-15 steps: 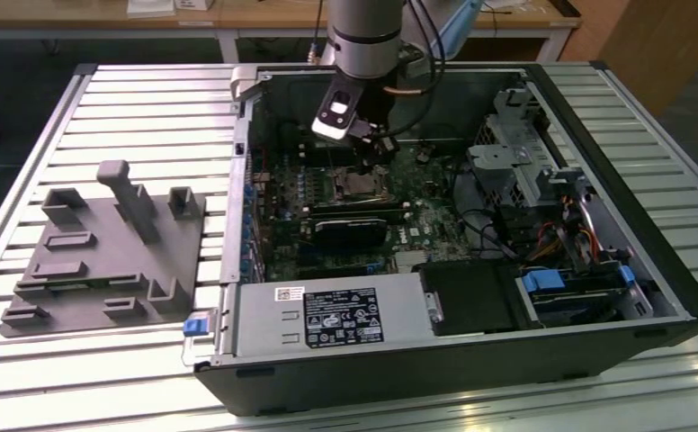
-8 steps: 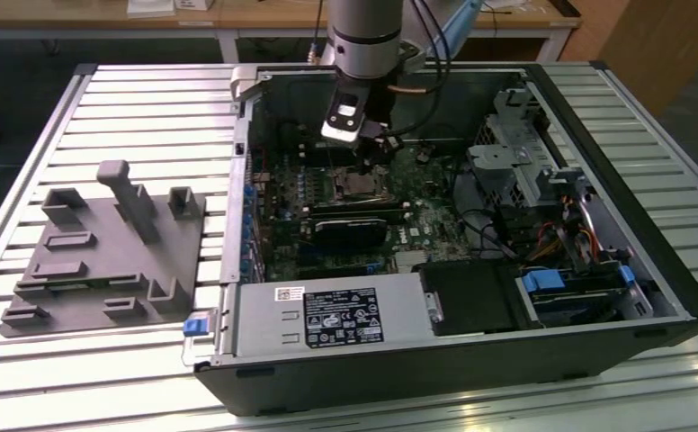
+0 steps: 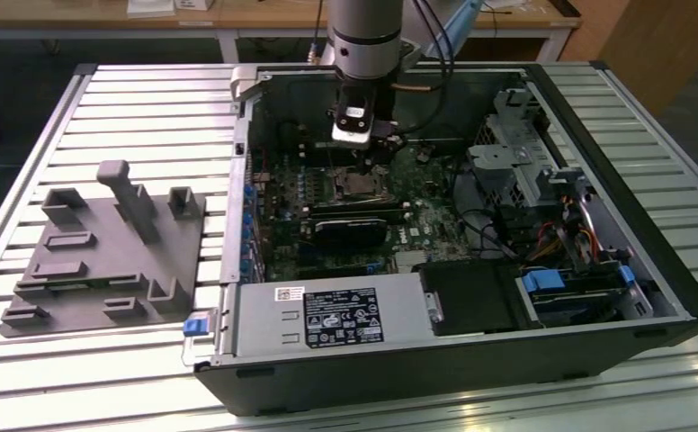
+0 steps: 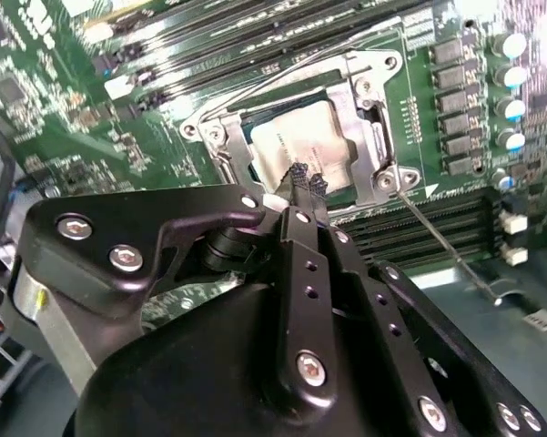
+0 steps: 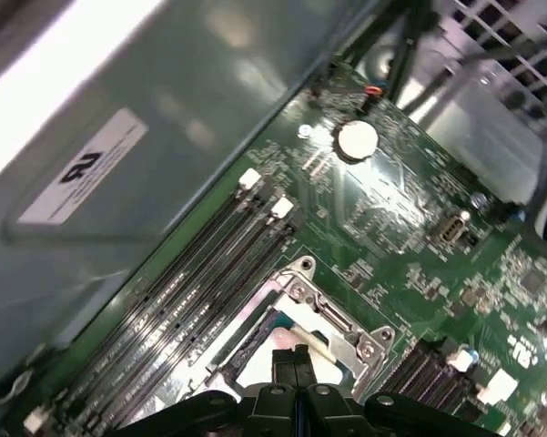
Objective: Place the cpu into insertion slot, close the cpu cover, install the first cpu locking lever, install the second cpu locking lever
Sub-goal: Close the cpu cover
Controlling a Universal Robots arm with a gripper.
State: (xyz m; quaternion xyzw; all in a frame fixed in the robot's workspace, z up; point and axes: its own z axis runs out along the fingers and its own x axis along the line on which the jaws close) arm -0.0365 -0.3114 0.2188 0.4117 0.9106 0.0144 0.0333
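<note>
The jaws are shut, their two fingertips (image 4: 297,177) pressed together with nothing visible between them. They are poised over the chip (image 4: 287,146); whether they touch it I cannot tell. The chip lies flat in the socket (image 3: 356,185), its pale metal top showing through the window of the cover (image 4: 370,102). The cover looks lowered around it, though I cannot say it is fully down. Closed jaws form one narrow blunt point, which I judge suits pressing or nudging rather than gripping.

Two thin wire levers flank the socket. One lever (image 4: 273,82) runs along the side next to a bank of memory slots (image 4: 255,41), and the other lever (image 4: 437,238) slants away from a corner of the frame. Both look unlatched.

All this sits on the green board (image 5: 391,218), deep in the open computer case (image 3: 469,387), which lies on its side on the slatted worktop (image 3: 145,99). The arm (image 3: 367,36) drops straight down into the case, wrist vertical, with the jaws turned at an angle to the socket. A grey tray (image 3: 85,261) rests on the worktop at the exterior view's left.
</note>
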